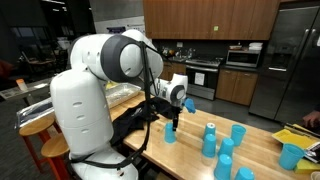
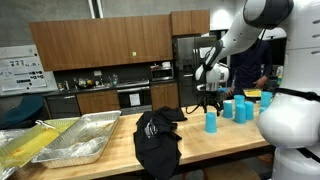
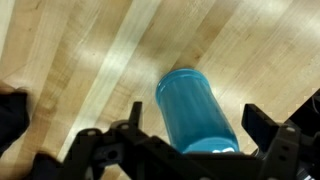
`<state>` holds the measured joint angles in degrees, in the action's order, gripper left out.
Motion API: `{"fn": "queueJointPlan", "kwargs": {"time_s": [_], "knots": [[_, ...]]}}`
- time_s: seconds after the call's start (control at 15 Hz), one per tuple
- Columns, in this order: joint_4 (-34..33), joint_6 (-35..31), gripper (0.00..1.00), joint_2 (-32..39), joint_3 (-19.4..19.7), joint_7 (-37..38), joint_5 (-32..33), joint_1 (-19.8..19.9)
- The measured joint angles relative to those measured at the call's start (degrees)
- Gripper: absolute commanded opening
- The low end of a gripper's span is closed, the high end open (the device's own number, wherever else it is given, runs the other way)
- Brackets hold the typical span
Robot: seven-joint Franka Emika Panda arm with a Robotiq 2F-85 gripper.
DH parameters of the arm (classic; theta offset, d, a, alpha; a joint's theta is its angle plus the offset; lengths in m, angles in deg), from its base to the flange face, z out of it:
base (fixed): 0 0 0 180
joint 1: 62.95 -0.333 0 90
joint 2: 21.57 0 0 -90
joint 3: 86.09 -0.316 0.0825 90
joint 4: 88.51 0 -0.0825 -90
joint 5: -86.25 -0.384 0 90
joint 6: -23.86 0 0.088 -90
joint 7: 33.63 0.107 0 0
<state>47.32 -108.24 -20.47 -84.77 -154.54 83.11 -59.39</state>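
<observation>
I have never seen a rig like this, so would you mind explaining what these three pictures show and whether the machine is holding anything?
The big white machine is a single robot arm with a two-fingered gripper at its end. Two pictures come from cameras standing outside the robot, looking at the same wooden table in a kitchen from different places. The third comes from a camera on the robot's wrist and looks down past the dark fingers. On the table stand a cluster of blue cups, a crumpled black fabric item and, at the far end, foil trays. The gripper is open and holds nothing. It hangs just over a single blue cup that stands upside down, a little apart from the cluster.
</observation>
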Motion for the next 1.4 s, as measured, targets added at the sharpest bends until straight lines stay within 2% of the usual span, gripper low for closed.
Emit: {"fn": "queueJointPlan", "kwargs": {"time_s": [0.53,0.6,0.67,1.0,1.4], "knots": [[1.9,-0.1,1.00,-2.1,-0.4,0.3,0.0,-1.5],[2.1,-0.1,0.75,-2.2,-0.4,0.4,0.0,-1.6],[2.3,-0.1,0.74,-2.2,-0.5,0.6,0.0,-1.8],[2.8,-0.1,0.39,-2.2,-0.6,1.3,0.0,-2.3],[1.7,-0.9,0.39,-2.2,0.8,4.2,0.0,-1.3]]}}
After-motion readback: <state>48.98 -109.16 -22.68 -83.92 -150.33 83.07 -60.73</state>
